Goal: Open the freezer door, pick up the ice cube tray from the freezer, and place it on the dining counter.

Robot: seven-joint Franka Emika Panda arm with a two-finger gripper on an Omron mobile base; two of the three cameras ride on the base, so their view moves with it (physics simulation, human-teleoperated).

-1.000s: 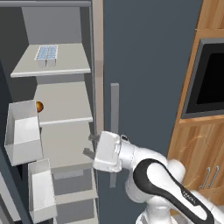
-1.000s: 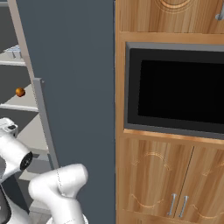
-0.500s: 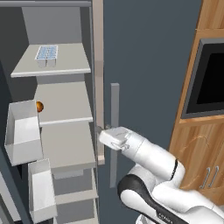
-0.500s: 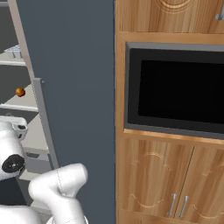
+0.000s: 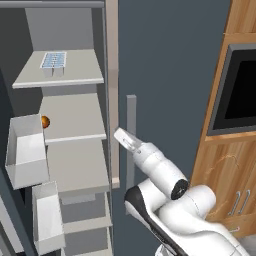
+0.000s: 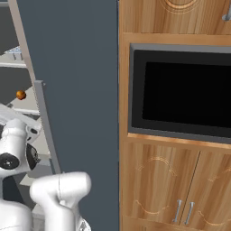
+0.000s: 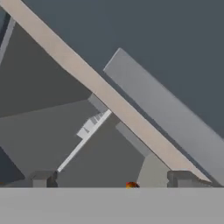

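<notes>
Inside the open freezer [image 5: 75, 165], ice tray [image 5: 53, 60] sits on the top shelf [image 5: 75, 75]. Fingers [image 7: 111, 179] are spread wide, holding nothing, aimed up toward the shelves.

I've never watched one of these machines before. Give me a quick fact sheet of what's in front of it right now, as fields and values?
setting: rendered kitchen, freezer standing open
ice cube tray: ice cube tray lies on the top shelf, untouched
other item: small orange ball on the shelf below, beside a white bin
end effector: end effector open, holding nothing, raised beside the grey handle
right of the fridge: wood cabinets with a black oven
task stage: tray not yet picked up
</notes>
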